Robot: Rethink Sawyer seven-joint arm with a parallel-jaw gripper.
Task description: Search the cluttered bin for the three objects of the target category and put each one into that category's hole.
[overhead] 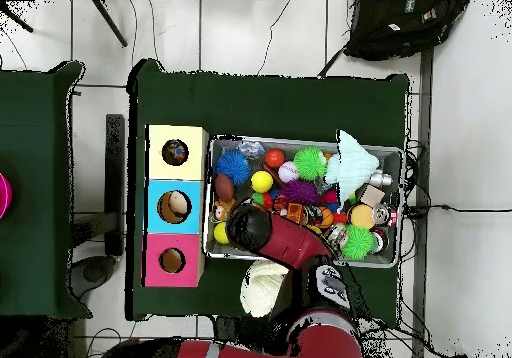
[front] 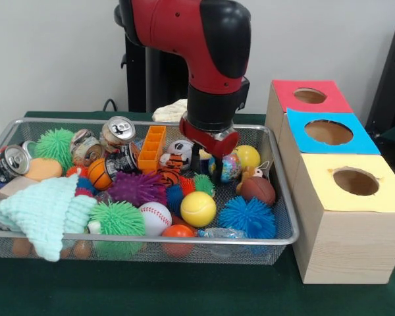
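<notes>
From the front, we see the gripper (front: 207,158) lowered into the wire bin (front: 284,232), its dark fingers (front: 218,164) reaching down among the toys beside a globe-patterned ball (front: 228,167) and a tiger-striped toy (front: 173,160). We cannot tell whether the fingers are apart or closed on anything, since the clutter hides their tips. We judge that we are in the picking step: the arm is down in the pile, either searching or about to grasp. The task does not tell us which category is wanted, so the target could be the balls, such as the yellow tennis ball (front: 198,209) and the baseball (front: 155,218), the spiky balls like the blue one (front: 249,218), or the cans (front: 118,130). Next we would need a secure hold, a lift clear of the bin wall, and a carry to the boxes just beside the bin: red box (front: 307,96), blue box (front: 328,132), yellow box (front: 353,185).

From overhead, we find the arm's body covering the gripper. The yellow box's hole (overhead: 175,153) and the blue one (overhead: 174,205) appear to hold something already. The bin and boxes stand on a dark green cloth (overhead: 270,99); around it lie pale floor tiles and a black backpack (overhead: 405,26)
</notes>
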